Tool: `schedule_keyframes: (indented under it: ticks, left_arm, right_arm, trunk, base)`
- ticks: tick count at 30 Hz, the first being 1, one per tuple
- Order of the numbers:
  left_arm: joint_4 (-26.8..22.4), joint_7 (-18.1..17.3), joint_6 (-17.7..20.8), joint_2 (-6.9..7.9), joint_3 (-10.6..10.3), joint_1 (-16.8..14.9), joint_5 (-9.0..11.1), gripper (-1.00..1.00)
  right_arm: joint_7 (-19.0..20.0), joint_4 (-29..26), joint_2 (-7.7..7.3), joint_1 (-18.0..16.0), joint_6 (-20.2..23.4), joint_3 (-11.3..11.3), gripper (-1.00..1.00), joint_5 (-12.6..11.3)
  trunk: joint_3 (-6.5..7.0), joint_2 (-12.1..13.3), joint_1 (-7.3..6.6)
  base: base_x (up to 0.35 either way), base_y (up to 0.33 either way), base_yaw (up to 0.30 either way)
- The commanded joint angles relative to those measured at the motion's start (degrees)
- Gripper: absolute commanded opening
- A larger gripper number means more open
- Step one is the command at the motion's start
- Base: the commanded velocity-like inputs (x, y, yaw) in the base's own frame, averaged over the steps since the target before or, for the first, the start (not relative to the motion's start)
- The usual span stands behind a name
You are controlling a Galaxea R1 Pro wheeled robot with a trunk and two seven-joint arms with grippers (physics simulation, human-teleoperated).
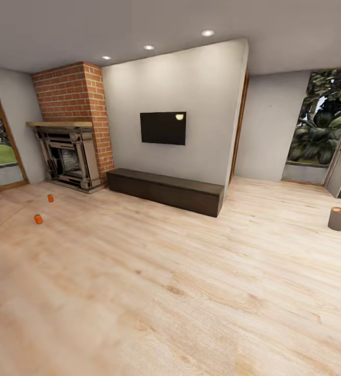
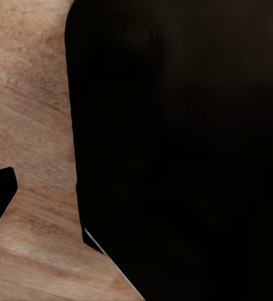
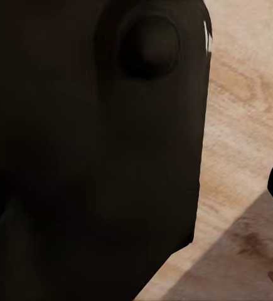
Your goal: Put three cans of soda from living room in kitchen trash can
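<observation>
Two cans (image 1: 38, 219) (image 1: 50, 198) stand apart on the wood floor (image 1: 170, 292) before the brick fireplace (image 1: 68, 156), the bin (image 1: 340, 218) sits far across the room at right, and I cannot tell whether either pincer is released or clenched.

The light wood plank floor (image 1: 191, 292) carries 2 small orange cylindrical soda cans, one (image 1: 50, 198) nearer the red-brick fireplace (image 1: 68, 156), the other (image 1: 38, 219) just beside it. A long dark wooden bench (image 1: 165, 190) stands against the wall. The grey-brown tapered trash bin (image 1: 340, 218) stands upright far right.
</observation>
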Motion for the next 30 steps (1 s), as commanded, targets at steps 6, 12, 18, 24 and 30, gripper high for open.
schedule_keyframes:
  ticks: [6,12,18,24,30]
  left_arm:
    - [-0.9,-0.2,-0.9,-0.12,-0.2,-0.1,0.2,1.0]
    - [-0.9,-0.2,-0.9,-0.12,-0.2,-0.1,0.2,1.0]
    - [-0.9,-0.2,-0.9,-0.12,-0.2,-0.1,0.2,1.0]
    - [-0.9,-0.2,-0.9,-0.12,-0.2,-0.1,0.2,1.0]
    - [-0.9,-0.2,-0.9,-0.12,-0.2,-0.1,0.2,1.0]
  right_arm:
    - [0.8,-0.3,0.08,0.0,-0.2,-0.3,1.0,-0.2]
    - [0.8,-0.3,0.08,0.0,-0.2,-0.3,1.0,-0.2]
    - [0.8,-0.3,0.08,0.0,-0.2,-0.3,1.0,-0.2]
    - [0.8,-0.3,0.08,0.0,-0.2,-0.3,1.0,-0.2]
    - [0.8,-0.3,0.08,0.0,-0.2,-0.3,1.0,-0.2]
  trunk:
    - [0.0,0.0,0.0]
    - [0.0,0.0,0.0]
    - [0.0,0.0,0.0]
    - [0.0,0.0,0.0]
    - [0.0,0.0,0.0]
  base:
    - [0.008,0.003,0.0]
    - [0.007,0.003,0.0]
    - [0.007,0.003,0.0]
    - [0.007,0.003,0.0]
    - [0.007,0.003,0.0]
